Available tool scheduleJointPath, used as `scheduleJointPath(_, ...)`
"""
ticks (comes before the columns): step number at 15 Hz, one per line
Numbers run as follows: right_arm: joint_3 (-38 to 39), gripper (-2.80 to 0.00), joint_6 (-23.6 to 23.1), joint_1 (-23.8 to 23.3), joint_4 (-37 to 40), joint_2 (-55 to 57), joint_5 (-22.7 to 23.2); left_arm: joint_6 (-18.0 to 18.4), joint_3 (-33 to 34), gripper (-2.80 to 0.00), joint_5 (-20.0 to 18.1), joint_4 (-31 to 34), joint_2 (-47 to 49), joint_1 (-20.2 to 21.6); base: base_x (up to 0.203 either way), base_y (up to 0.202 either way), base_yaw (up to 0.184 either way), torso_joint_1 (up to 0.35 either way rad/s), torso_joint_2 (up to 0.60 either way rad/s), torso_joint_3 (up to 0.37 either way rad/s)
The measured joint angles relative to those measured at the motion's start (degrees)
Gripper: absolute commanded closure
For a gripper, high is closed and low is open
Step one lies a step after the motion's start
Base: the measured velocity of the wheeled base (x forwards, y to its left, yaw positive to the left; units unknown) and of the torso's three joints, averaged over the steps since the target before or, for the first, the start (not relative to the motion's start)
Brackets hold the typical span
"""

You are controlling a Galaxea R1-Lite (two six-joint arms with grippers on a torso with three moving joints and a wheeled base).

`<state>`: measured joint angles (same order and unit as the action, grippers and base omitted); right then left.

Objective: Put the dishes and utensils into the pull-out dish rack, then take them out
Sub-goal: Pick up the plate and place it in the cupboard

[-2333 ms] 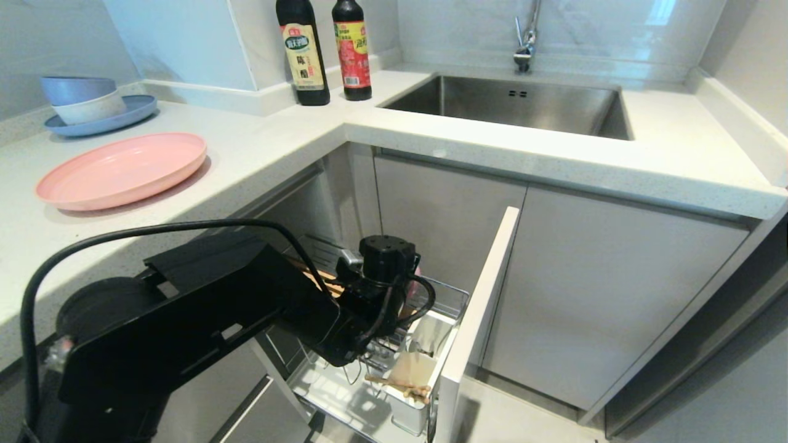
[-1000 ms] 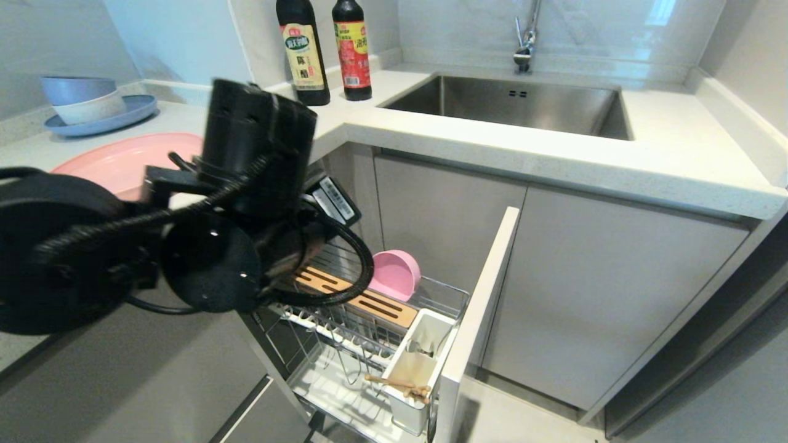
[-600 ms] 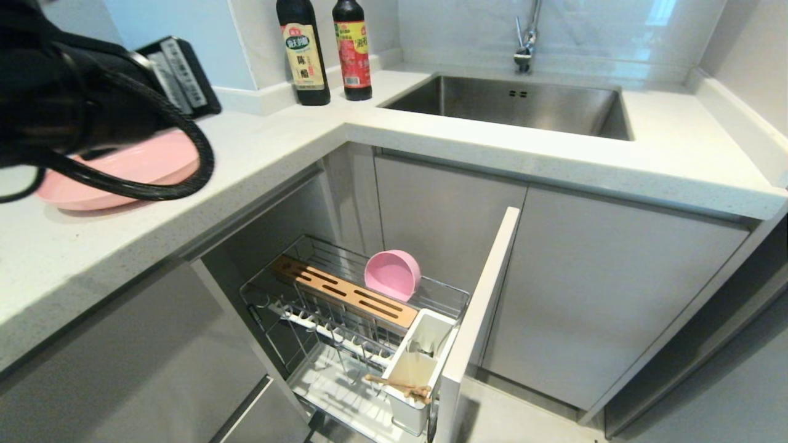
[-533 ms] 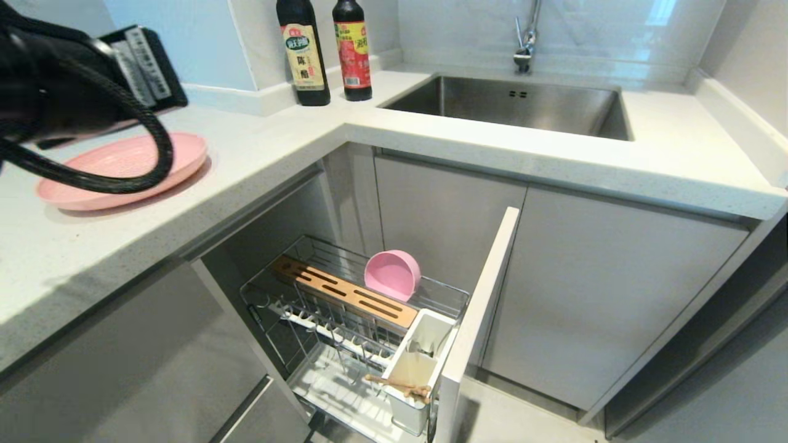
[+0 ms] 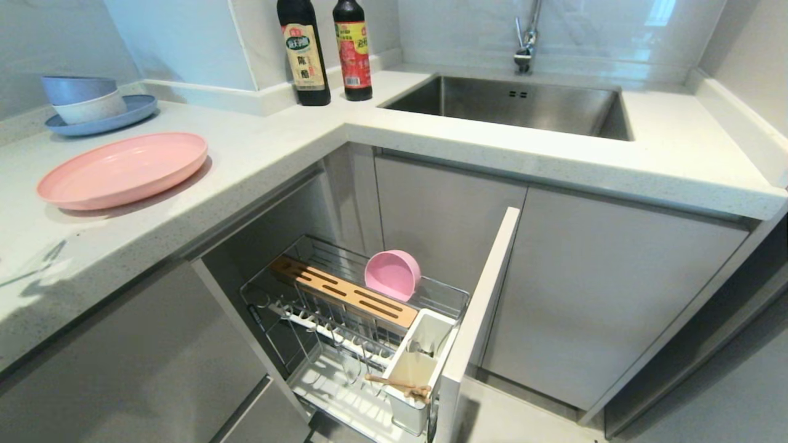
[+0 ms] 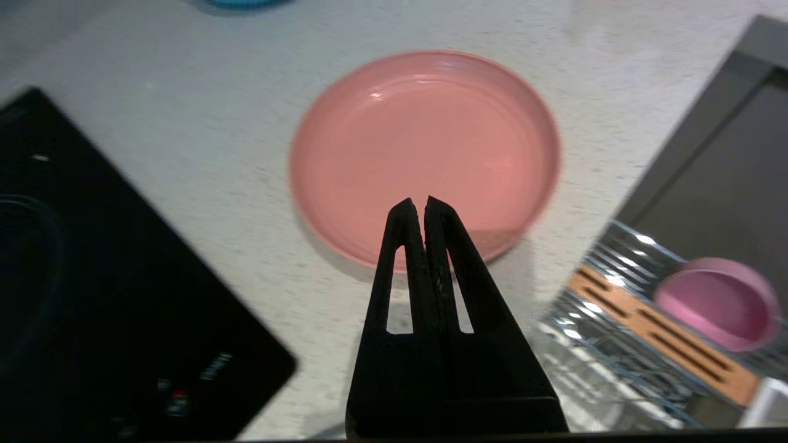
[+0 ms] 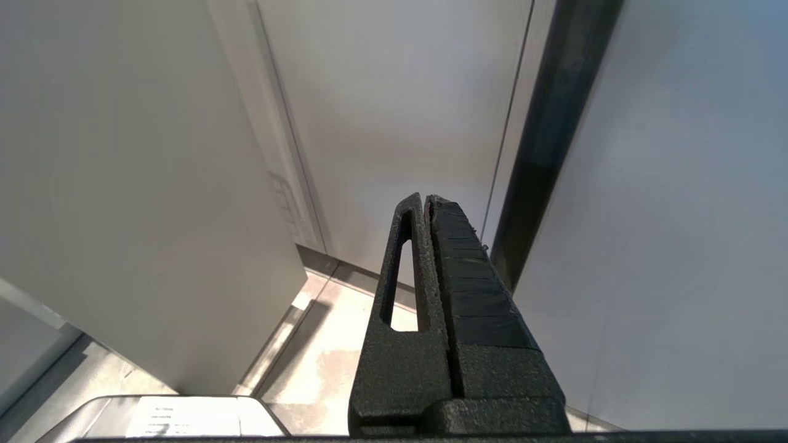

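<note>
The pull-out dish rack stands drawn out below you, chopsticks lying across its white utensil cup nearest, the bamboo strip behind, and the pink bowl tipped on its side at the back. Your left gripper hangs over the pink plate on the countertop, fingers pressed together, empty. Your right gripper, likewise closed and empty, points at cabinet fronts. Farthest, two dark bottles carry Chinese labels you cannot read clearly.
</note>
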<state>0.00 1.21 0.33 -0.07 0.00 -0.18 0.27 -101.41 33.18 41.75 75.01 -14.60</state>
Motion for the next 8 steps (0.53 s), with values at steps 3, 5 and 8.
scheduleJointPath(3,0.0,0.00,0.0,0.0,0.0,0.0,0.0,2.8,-1.9,0.00,7.1,0.9,2.9,0.5,0.000,0.000,0.000,0.000,0.00,0.000)
scheduleJointPath(5,0.0,0.00,0.0,0.0,0.0,0.0,0.0,2.7,-3.7,-2.80,8.8,4.6,5.5,0.7,0.000,0.000,0.000,0.000,0.00,0.000)
scheduleJointPath(8,0.0,0.00,0.0,0.0,0.0,0.0,0.0,0.4,-7.6,-2.80,11.8,8.5,10.6,0.7,0.000,0.000,0.000,0.000,0.00,0.000)
